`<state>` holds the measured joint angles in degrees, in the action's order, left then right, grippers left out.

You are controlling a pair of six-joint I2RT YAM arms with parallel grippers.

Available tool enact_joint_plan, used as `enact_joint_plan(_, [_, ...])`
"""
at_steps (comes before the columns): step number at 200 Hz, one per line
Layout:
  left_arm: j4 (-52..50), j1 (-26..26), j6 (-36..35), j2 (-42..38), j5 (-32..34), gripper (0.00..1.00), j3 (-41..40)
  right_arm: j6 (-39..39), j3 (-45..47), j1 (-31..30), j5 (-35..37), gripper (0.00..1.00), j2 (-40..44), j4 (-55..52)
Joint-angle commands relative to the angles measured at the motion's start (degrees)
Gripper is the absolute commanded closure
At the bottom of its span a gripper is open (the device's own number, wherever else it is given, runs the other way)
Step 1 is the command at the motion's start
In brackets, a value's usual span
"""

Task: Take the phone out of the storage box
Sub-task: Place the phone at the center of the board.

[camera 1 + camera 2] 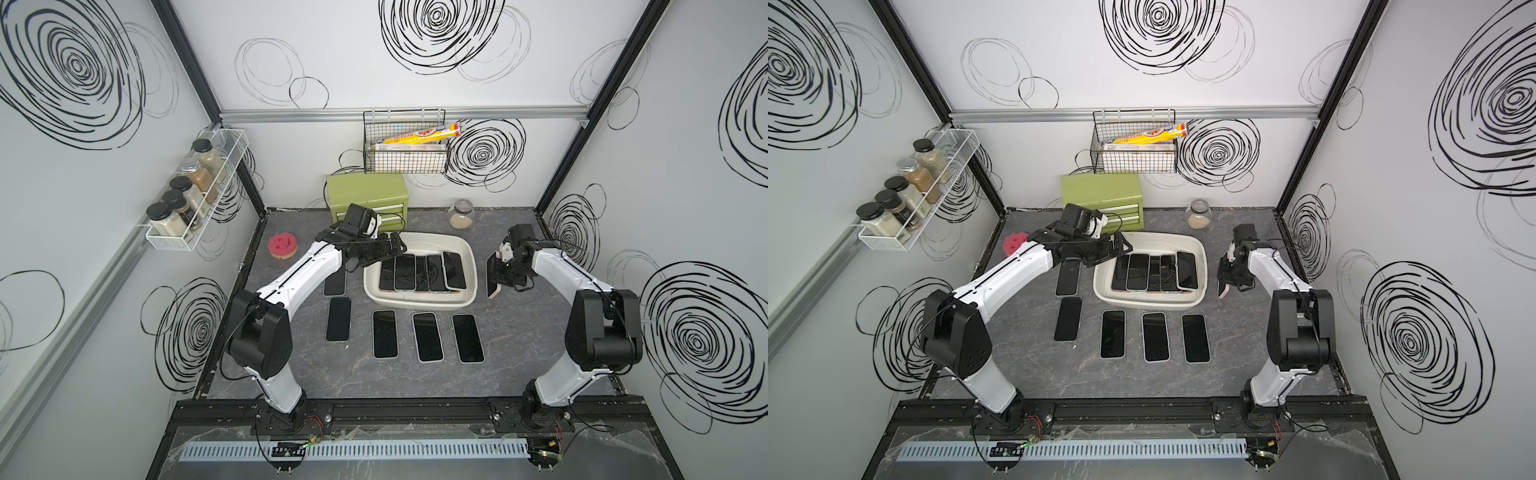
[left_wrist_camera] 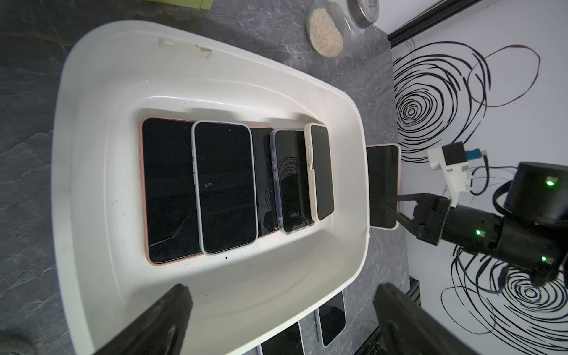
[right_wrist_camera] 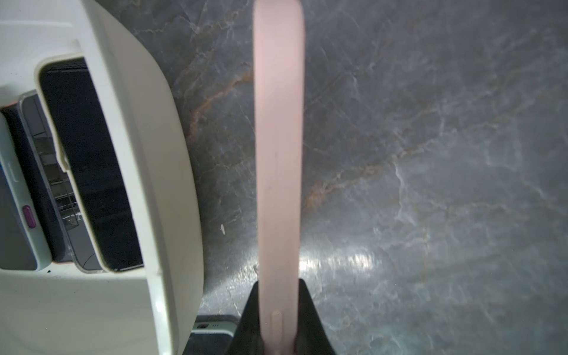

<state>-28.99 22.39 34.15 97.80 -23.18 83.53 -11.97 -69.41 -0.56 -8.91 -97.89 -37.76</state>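
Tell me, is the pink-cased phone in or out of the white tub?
Out: the right gripper holds the pink-cased phone on edge beside the white plastic tub.

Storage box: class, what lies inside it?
Several phones lie overlapping, screens up, in the storage box; a cream-cased phone leans on its neighbour. Their overlapped parts and the floor beneath are covered.

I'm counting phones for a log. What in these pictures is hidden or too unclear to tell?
- storage box: phones overlap in the left wrist view, so the count inside is unsure.
- held phone: the right wrist view shows only its blurred pink edge in the right gripper.
- table phone: the left arm covers its far end in a top view.
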Motion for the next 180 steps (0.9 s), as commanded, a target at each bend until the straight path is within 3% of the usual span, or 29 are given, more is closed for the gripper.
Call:
enact_joint_plan(1, [1.0, -0.9, -1.9, -1.5, 0.9, 0.01, -0.1, 6.4, -1.8, 2.5, -5.1, 1.0, -1.4, 4.0])
enact_joint_plan(55, [-0.3, -0.9, -2.3, -0.5, 2.3, 0.01, 0.6, 11.1, -4.5, 5.0, -16.1, 1.0, -9.4, 6.6])
enact_joint_plan(180, [-1.3, -0.9, -2.6, -0.1, 3.2, 0.01, -0.2, 8.5, -5.4, 6.5, -23.8, 1.0, -22.8, 11.6])
